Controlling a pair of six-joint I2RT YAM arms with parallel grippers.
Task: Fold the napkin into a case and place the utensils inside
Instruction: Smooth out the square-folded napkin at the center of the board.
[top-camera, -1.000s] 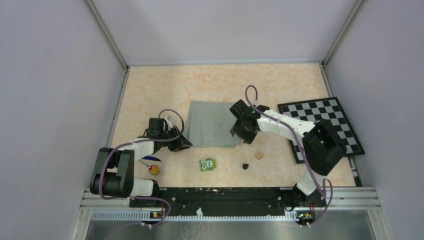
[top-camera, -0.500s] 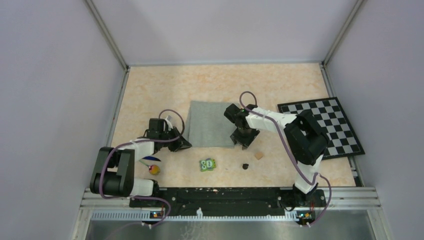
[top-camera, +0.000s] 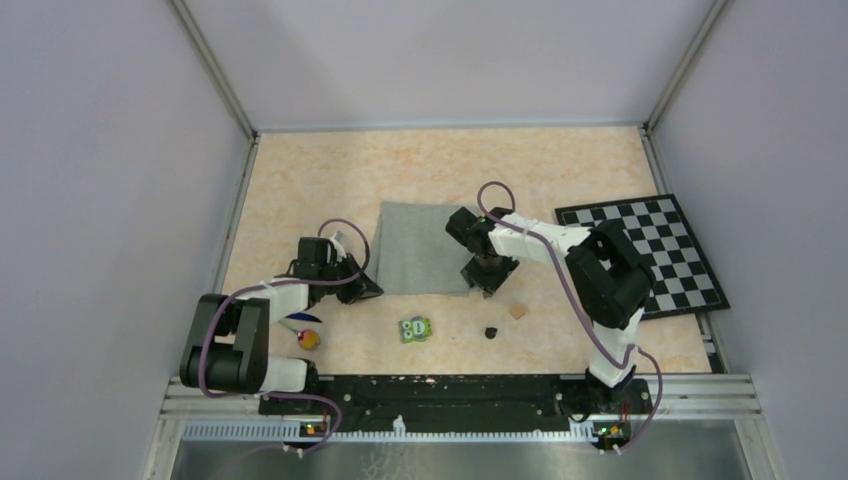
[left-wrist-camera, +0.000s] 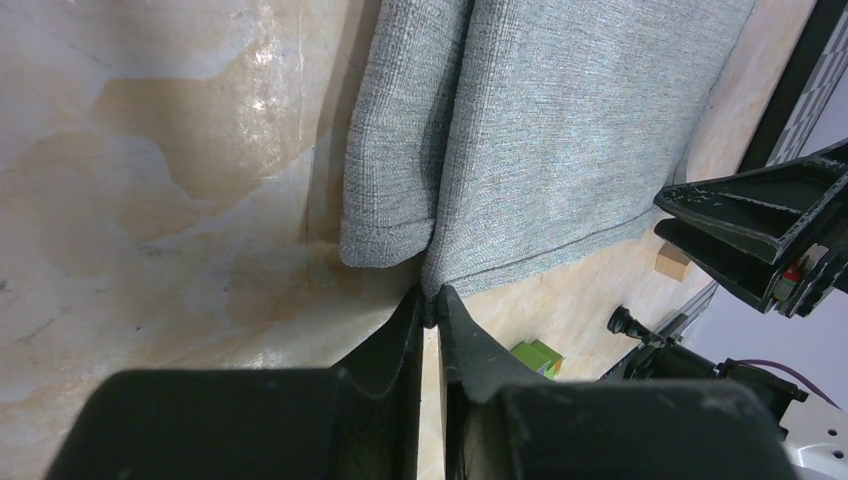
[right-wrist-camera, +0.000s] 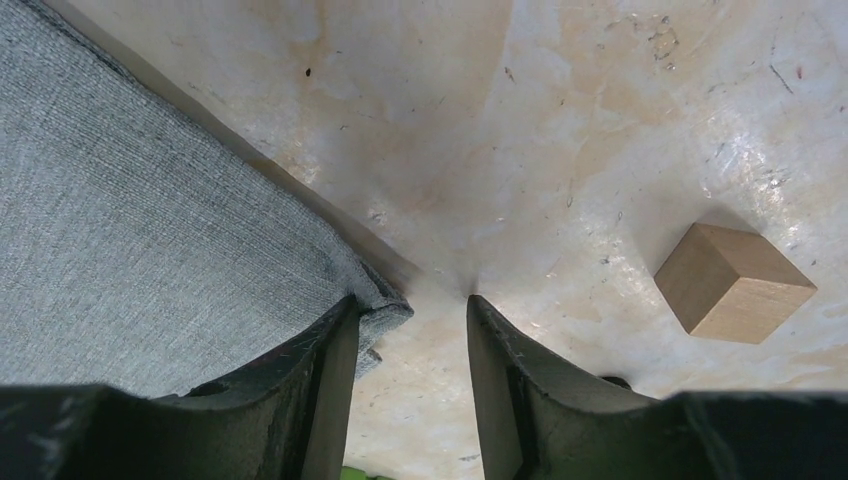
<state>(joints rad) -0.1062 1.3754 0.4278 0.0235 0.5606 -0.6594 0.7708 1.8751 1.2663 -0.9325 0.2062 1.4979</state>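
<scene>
The grey napkin (top-camera: 420, 248) lies folded on the table's middle. My left gripper (top-camera: 368, 290) is at its near left corner, shut on the cloth's corner (left-wrist-camera: 432, 292); the napkin (left-wrist-camera: 560, 130) fills the upper left wrist view, with a raised fold beside it. My right gripper (top-camera: 487, 282) is at the near right corner, open, its jaws astride the corner of the napkin (right-wrist-camera: 150, 240), one finger (right-wrist-camera: 335, 360) resting on the cloth. The utensils lie near my left arm's base: a slim dark blue piece (top-camera: 299, 319) and a yellow-orange headed piece (top-camera: 309, 340).
A green owl-faced block (top-camera: 415, 329), a small black piece (top-camera: 491, 332) and a tan cube (top-camera: 517, 311) sit in front of the napkin; the cube also shows in the right wrist view (right-wrist-camera: 732, 283). The checkerboard mat (top-camera: 650, 250) lies at the right. Walls enclose the table.
My right arm has swung in and its gripper has settled lower at the napkin's near right corner. My left gripper has stayed at the near left corner.
</scene>
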